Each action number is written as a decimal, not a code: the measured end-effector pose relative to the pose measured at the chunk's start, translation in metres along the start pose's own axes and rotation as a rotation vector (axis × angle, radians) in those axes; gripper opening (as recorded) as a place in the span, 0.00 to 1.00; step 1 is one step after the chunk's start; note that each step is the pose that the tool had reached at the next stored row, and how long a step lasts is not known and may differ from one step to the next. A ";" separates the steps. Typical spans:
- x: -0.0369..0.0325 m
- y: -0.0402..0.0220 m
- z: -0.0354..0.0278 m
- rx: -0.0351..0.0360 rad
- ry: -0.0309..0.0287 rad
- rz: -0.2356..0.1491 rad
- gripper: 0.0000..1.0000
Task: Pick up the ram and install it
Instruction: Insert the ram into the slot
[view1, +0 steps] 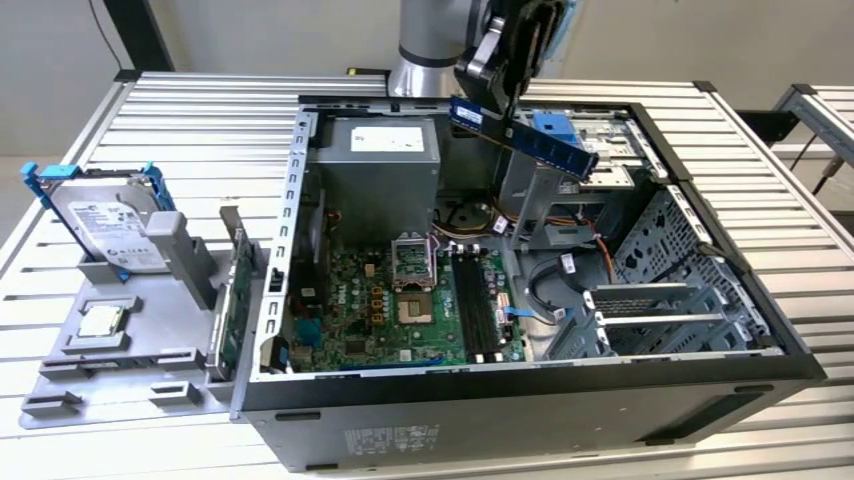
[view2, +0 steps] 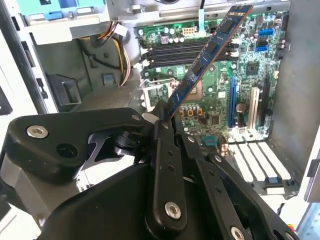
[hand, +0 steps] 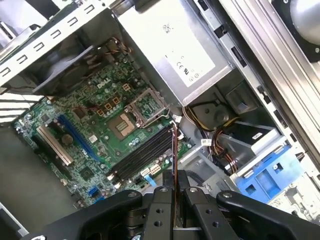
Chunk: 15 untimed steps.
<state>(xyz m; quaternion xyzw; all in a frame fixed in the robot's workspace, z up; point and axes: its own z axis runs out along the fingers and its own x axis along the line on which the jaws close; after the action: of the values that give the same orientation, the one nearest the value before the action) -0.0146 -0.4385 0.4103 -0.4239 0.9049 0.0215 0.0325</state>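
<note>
claw (view1: 501, 112): clamped near the middle of the ram (view1: 547, 143) | ram: in the air, high above the motherboard's memory slots (view1: 467, 295), well apart | long axis: juts out of the claw, tilted, apparently angled across the slots' run

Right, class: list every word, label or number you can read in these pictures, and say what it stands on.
Motherboard: white brand lettering, left unquoted.
Power supply label: certification symbols; fine print too small to read.
Hard drive label: too small to read.
Computer case sticker: too small to read.
Ram, held by the hand: no print readable.
</note>
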 end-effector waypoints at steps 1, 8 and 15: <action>0.0000 0.0000 0.0000 0.0009 -0.0001 0.012 0.00; 0.0001 0.0000 0.0001 0.0069 -0.0010 0.090 0.00; 0.0001 0.0000 0.0004 0.0128 -0.0021 0.166 0.00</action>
<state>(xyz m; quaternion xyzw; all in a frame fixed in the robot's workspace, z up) -0.0146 -0.4385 0.4099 -0.3471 0.9370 0.0188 0.0343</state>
